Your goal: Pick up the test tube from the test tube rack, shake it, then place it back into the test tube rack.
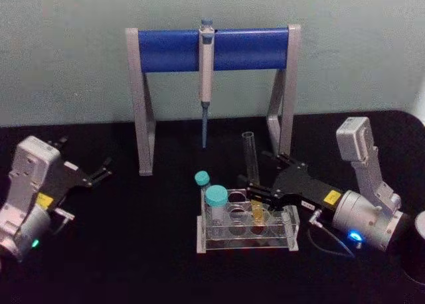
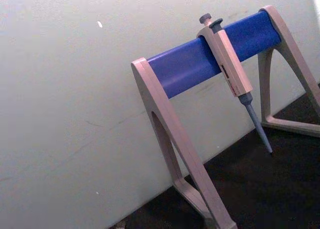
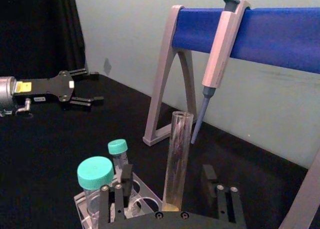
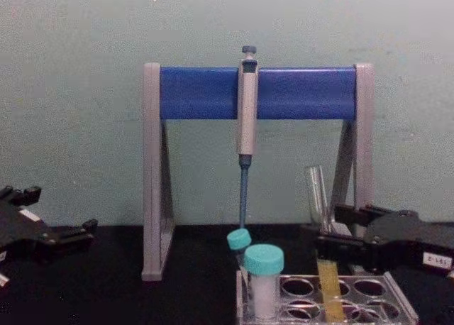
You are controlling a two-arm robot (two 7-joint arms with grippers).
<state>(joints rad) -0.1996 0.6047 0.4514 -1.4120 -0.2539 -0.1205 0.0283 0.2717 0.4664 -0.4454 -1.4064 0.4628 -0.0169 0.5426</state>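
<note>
The long clear glass test tube (image 1: pixel 252 174) with yellow-orange liquid at its bottom stands in a right-hand hole of the low clear plastic test tube rack (image 1: pixel 247 235), on the near middle of the black table (image 1: pixel 133 251). The right gripper (image 1: pixel 260 192) straddles the tube, fingers spread and apart from the glass. The left gripper (image 1: pixel 101 171) rests unclenched at far left. Both carry yellow labels, unreadable.
</note>
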